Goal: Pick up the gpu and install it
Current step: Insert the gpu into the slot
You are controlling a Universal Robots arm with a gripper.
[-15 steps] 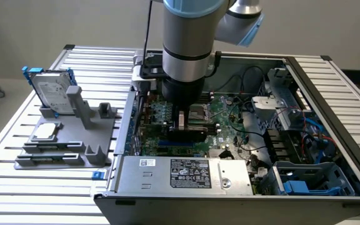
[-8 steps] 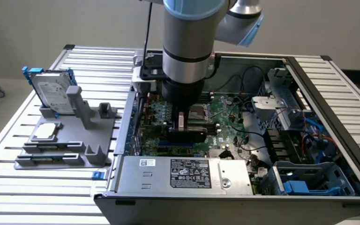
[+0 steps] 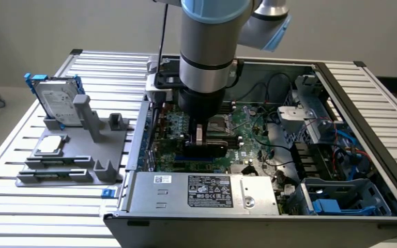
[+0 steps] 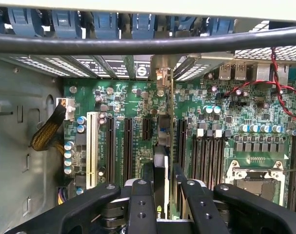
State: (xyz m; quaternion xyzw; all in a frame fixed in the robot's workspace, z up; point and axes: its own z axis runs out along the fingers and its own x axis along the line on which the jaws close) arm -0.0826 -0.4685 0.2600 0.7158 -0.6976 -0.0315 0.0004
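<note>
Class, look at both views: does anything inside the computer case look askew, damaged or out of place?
Nothing stands out. The gripper holds the gpu upright and edge-on over the motherboard, roughly in line with its slots.

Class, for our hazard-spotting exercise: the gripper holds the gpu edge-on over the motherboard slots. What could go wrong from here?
1. The gpu, clamped in the gripper, hangs among close parallel slots; a small offset might seat it wrongly or scrape the motherboard.
2. Its bracket sits close to the case's rear wall and might catch there.
</note>
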